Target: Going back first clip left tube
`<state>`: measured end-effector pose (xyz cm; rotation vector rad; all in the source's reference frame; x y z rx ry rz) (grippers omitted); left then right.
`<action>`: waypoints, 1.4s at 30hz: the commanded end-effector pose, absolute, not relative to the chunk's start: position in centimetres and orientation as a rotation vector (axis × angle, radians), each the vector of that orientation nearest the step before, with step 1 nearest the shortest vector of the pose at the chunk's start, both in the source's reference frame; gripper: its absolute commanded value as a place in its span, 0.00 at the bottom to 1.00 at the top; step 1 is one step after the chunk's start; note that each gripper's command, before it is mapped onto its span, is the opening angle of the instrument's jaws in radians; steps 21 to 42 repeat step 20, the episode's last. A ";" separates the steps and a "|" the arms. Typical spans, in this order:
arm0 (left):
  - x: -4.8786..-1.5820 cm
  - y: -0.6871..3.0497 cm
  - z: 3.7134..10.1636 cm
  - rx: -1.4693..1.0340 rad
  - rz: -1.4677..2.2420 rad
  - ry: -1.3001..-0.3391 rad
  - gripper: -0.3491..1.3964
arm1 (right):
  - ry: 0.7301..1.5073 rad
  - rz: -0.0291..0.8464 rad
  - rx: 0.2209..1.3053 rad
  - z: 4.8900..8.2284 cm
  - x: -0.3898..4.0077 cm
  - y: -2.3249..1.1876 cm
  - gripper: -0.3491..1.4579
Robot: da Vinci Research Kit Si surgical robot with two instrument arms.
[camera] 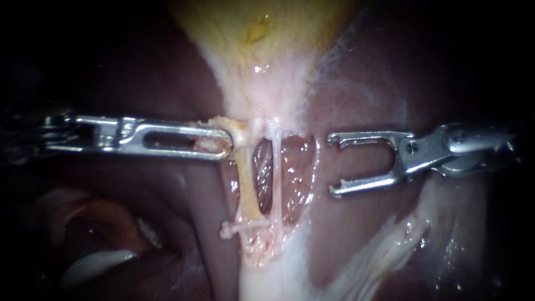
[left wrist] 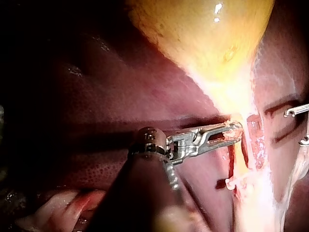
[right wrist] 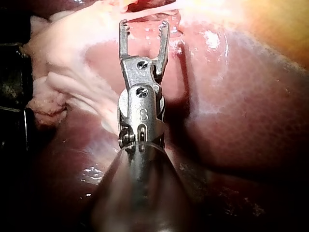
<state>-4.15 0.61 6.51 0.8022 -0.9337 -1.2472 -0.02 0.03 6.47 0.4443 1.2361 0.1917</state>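
The left instrument (camera: 227,142) has its jaws clamped on the gallbladder (camera: 256,56) at its pale neck (just above the tubes). The left tube (camera: 246,184) runs down just beside those jaws. The right instrument (camera: 333,165) hangs over the liver (camera: 362,234), jaws apart, clear of it.

Bright centre, black edges

In the endoscope view the light comes from the camera's side. It falls in a pool on the pale middle tissue, while the corners sink to black. Small white glints sit on the wet gallbladder (camera: 262,28) and liver (camera: 356,223). The metal of the left instrument (camera: 225,142) and right instrument (camera: 332,165) flashes bright. In the left wrist view glare washes out the gallbladder's neck, and the instrument lays a dark band of shadow across the liver. In the right wrist view the near shaft is dim.
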 end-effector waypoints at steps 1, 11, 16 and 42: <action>-4.18 0.62 6.57 0.800 -1.247 -0.936 0.00 | 1.236 0.192 0.444 6.47 -0.02 0.02 0.47; -4.30 0.68 6.83 0.798 -1.236 -0.924 0.00 | 1.236 0.191 0.445 6.47 -0.03 0.02 0.47; -4.30 0.68 6.83 0.798 -1.236 -0.924 0.00 | 1.236 0.191 0.445 6.47 -0.03 0.02 0.47; -4.30 0.68 6.83 0.798 -1.236 -0.924 0.00 | 1.236 0.191 0.445 6.46 -0.02 0.02 0.47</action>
